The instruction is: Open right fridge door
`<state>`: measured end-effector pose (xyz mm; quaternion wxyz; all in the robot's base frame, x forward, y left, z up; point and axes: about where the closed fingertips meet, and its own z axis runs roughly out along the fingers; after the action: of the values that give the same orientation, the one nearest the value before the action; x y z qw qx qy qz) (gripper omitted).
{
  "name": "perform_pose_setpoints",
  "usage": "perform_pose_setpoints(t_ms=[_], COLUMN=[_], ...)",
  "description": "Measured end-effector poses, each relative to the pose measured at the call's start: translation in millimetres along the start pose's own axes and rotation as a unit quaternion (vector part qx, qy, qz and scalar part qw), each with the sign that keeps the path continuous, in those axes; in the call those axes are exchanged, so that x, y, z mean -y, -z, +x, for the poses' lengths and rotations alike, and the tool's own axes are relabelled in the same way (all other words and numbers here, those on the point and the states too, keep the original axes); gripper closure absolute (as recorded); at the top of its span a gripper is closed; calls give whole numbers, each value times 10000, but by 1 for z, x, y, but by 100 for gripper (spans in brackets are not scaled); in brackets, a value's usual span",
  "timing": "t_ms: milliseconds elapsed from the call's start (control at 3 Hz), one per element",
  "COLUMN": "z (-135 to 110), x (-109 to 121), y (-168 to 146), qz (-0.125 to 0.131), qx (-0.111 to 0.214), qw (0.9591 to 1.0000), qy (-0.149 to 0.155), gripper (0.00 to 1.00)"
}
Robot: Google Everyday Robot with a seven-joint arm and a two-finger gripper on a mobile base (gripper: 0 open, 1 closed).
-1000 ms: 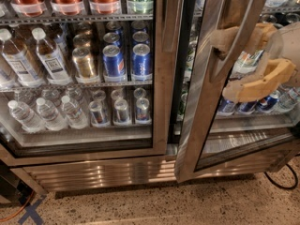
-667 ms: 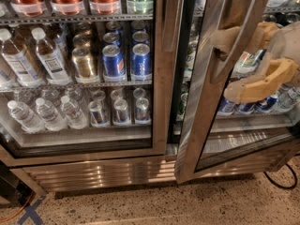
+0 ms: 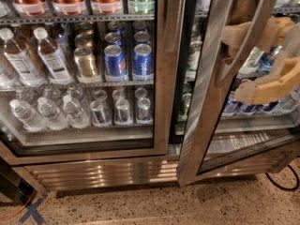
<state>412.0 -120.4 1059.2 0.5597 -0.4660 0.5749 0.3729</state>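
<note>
The fridge point(image 3: 108, 172) is a wide steel drinks cooler that fills the view. Its right fridge door point(image 3: 201, 102), a glass pane in a steel frame, stands swung partly out, with its lower corner ahead of the base grille. A dark gap shows between it and the centre post. My gripper point(image 3: 233, 64) is at the right, in front of the glass. It is open, with one tan finger point(image 3: 248, 32) above and one below. The door's long bar handle point(image 3: 240, 54) runs slanting across the front of the upper one.
The left glass door point(image 3: 159, 55) is closed over shelves of water bottles point(image 3: 28, 114) and blue cans point(image 3: 142, 60). Speckled floor lies in front. A black cable point(image 3: 281, 184) curls at the lower right and blue tape point(image 3: 33, 212) marks the lower left.
</note>
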Motion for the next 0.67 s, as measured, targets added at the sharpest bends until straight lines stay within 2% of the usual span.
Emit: perform_pose_setpoints(t_ms=[333,667], z=[0,4], x=[0,4], y=[0,-10], qz=[0,39], qx=[0,147], qw=[10000,9999], qy=[0,6], gripper=[0,0])
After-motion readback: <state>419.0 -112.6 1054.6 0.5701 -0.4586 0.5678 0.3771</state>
